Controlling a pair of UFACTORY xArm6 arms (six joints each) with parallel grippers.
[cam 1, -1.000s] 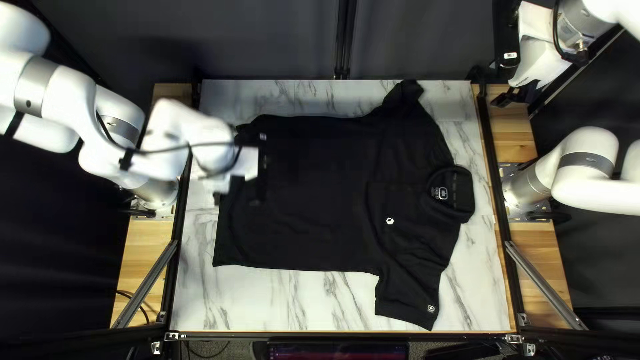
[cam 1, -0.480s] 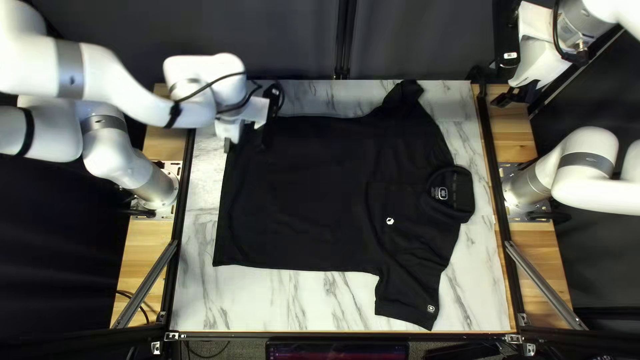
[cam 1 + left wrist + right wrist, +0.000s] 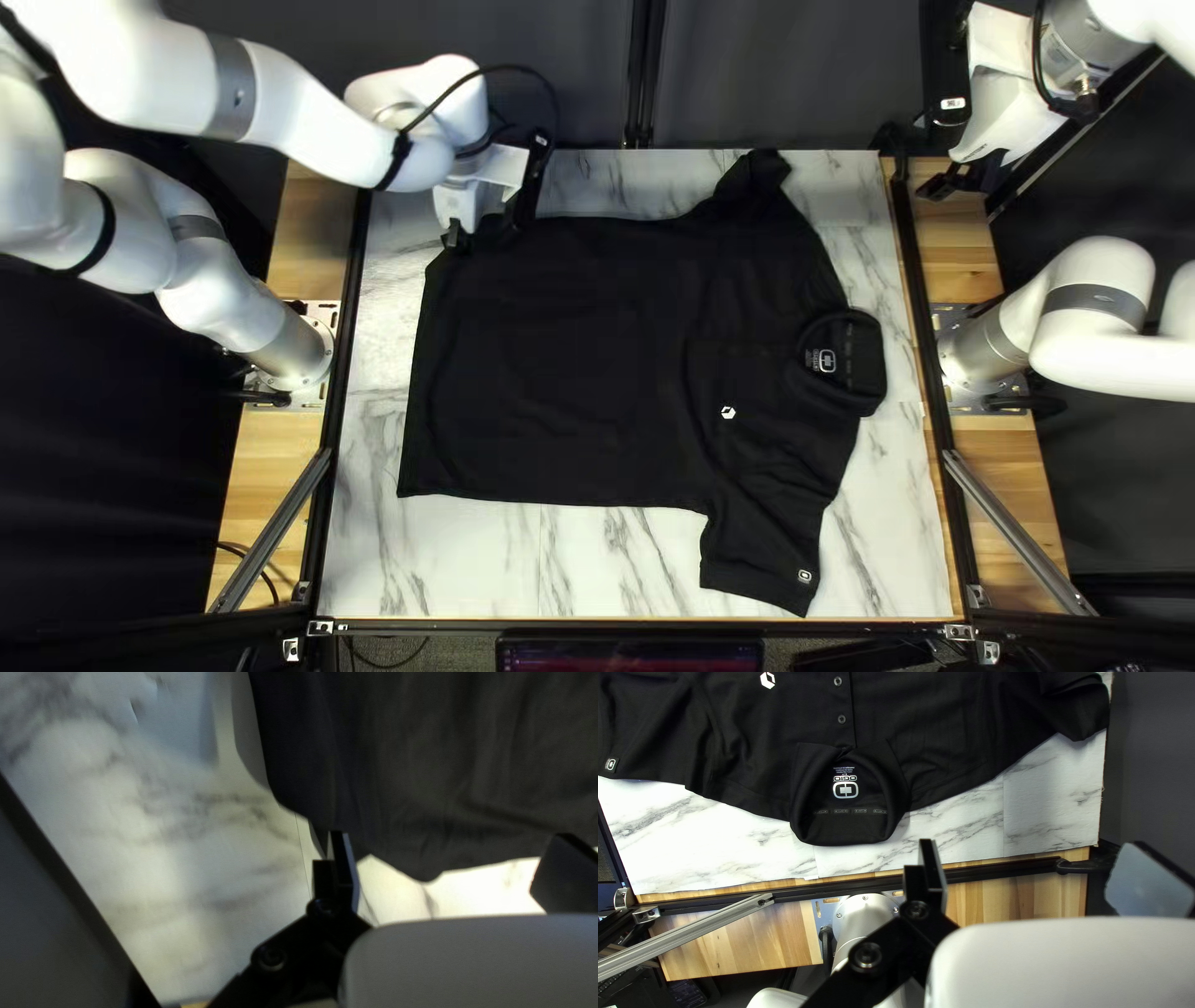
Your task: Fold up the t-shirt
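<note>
The black t-shirt [image 3: 567, 361] lies spread on the marble-patterned table [image 3: 610, 566], in the middle of the top left view and reaching toward its right side; its front faces up, as the buttons [image 3: 841, 718] in the right wrist view show. I see no completed fold, so I judge that the task is at its beginning; the two sleeves, the sides and the body all remain to be folded, although the end of the upper sleeve [image 3: 748, 187] looks a little bunched. The collar [image 3: 866, 361] points to the right of the top left view and the hem [image 3: 407, 454] to the left; the long axis therefore runs almost level from left to right, while the lower sleeve [image 3: 762, 554] reaches toward the lower right. The left gripper [image 3: 451, 839] is at the hem's upper corner, in the upper left of the top left view; its fingers are wide apart, with the cloth edge near them but not pinched; probably this corner is the one to grasp first. The right gripper [image 3: 1036, 848] is away from the cloth, near the upper right of the top left view; its fingers are also apart, with nothing held.
</note>
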